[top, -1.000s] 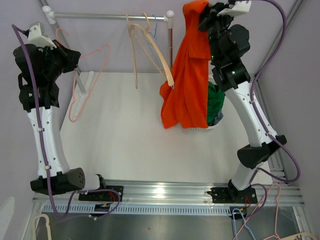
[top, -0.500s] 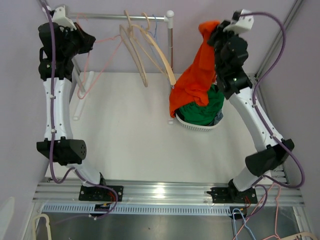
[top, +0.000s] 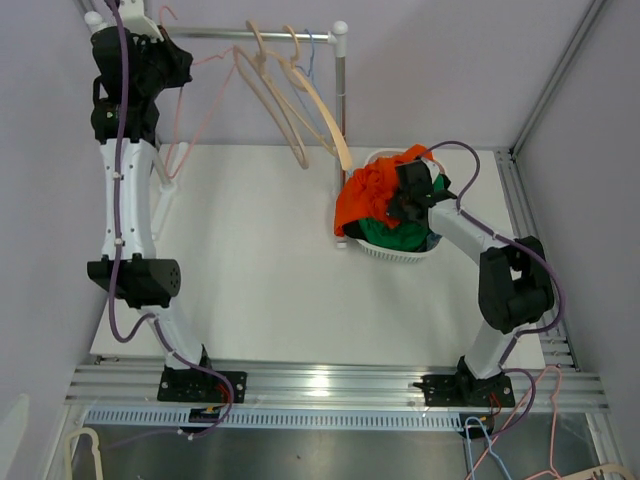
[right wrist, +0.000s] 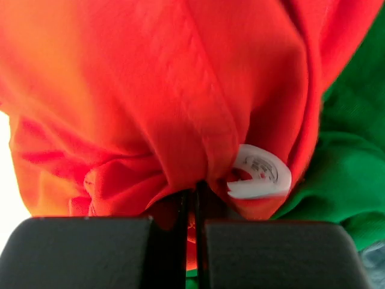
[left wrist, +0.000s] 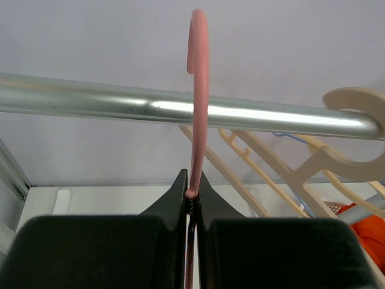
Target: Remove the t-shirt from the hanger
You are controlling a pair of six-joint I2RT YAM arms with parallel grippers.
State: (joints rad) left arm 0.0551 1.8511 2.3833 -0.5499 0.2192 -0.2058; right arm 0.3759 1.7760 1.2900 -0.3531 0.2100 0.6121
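Note:
The orange t-shirt (top: 366, 192) lies bunched in the white basket (top: 392, 254), on top of green clothing (top: 400, 234). My right gripper (top: 405, 196) is down in the basket, shut on a fold of the orange t-shirt (right wrist: 180, 108); a white tag (right wrist: 260, 172) shows beside the fingers. My left gripper (top: 178, 66) is raised at the rail (top: 255, 33), shut on the thin pink hanger (left wrist: 197, 108). The pink hanger's hook rises over the metal rail (left wrist: 120, 105). The pink hanger (top: 192, 125) is bare and hangs below the left gripper.
Several cream hangers (top: 295, 100) and a blue one hang on the rail near its right post (top: 341, 90). More hangers lie below the table's front edge at the right (top: 500, 450). A white post base (top: 160, 195) stands at the left.
My right arm has dropped from high above the basket down into it, carrying the orange t-shirt, which now lies bunched there. My left gripper has moved with the pink hanger toward the rail.

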